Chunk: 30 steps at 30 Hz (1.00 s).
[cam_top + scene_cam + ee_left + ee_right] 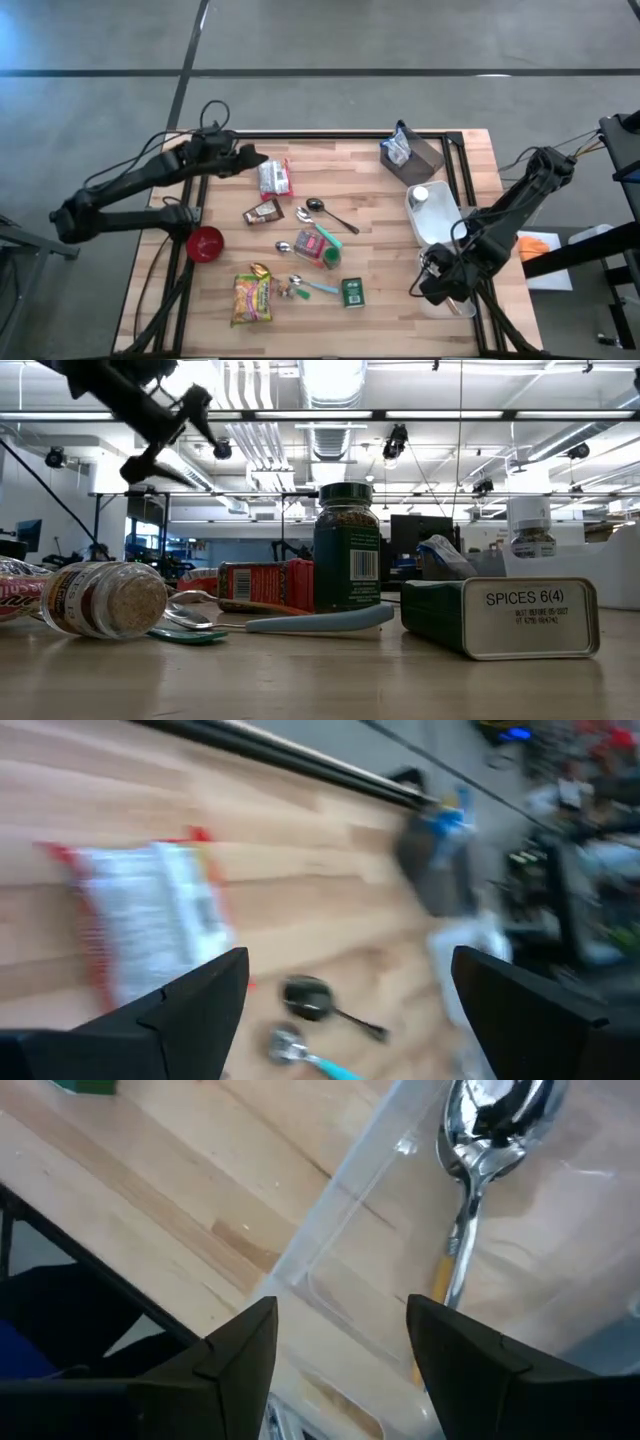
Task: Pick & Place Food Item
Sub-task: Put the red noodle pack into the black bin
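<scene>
A white food packet with red edges (273, 178) lies flat on the wooden table at the far left; the left wrist view shows it too (150, 920). My left gripper (252, 158) hovers open just left of it and touches nothing (345, 1010). At the table's near right corner my right gripper (443, 288) stands open above a clear plastic container (380, 1210). A metal spoon with a yellow handle (480, 1140) lies inside that container, clear of the fingers (240, 1350).
A brown packet (262, 212), a red bowl (205, 243), a yellow packet (252, 297), a green jar with a red packet (315, 245), a green spice tin (352, 291) and loose spoons (330, 212) are spread over the middle. A grey bag (410, 152) and a white tub (430, 210) stand at the right.
</scene>
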Available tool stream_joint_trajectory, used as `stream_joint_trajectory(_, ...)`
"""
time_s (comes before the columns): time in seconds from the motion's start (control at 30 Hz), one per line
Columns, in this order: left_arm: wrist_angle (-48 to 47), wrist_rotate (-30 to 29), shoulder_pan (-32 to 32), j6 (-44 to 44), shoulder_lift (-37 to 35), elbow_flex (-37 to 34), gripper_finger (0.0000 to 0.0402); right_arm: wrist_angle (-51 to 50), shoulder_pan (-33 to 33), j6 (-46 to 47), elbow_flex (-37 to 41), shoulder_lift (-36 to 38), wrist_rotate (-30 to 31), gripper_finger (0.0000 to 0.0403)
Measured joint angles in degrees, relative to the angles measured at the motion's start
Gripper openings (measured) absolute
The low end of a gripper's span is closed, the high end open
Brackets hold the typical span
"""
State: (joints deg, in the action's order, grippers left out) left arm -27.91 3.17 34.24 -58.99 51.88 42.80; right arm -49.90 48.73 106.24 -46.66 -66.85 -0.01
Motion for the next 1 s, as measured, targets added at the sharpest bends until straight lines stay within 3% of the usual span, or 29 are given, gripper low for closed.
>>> stream_joint_trajectory(0.37, 1.7, 7.9, 14.9, 9.0, 17.5, -0.1, 0.035, -9.7, 0.0, 1.6, -7.0, 0.0, 6.6, 0.0219)
stream_joint_trajectory(0.67, 4.1, 10.0, 17.7, 9.3, 29.5, -0.1, 0.0347, -9.9, 0.0, 1.6, -9.6, -2.5, 7.7, 0.0219)
stream_joint_trajectory(1.0, 8.3, 6.3, 17.9, 7.5, 35.3, 0.0, 0.0342, -9.8, 0.0, 0.7, -10.4, -4.2, 7.7, 0.0219)
